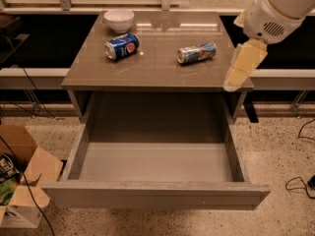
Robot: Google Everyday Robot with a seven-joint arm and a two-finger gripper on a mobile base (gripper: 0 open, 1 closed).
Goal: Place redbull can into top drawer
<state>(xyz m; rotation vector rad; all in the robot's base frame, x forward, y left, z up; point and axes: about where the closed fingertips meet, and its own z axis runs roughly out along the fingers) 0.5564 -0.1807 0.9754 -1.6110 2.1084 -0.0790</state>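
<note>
The redbull can [197, 52], slim, silver and light blue, lies on its side on the right half of the grey-brown cabinet top [157, 70]. The top drawer [155, 167] is pulled wide open below and holds nothing. My gripper [236, 76] hangs from the white arm [275, 9] at the upper right, over the cabinet top's right front corner, to the right of the redbull can and a little nearer the front, apart from it.
A fatter dark blue can [122, 45] lies on its side on the left of the top. A white bowl [118, 19] stands at the back left. A cardboard box [22, 181] sits on the floor at the left. Cables [299, 183] lie on the floor at the right.
</note>
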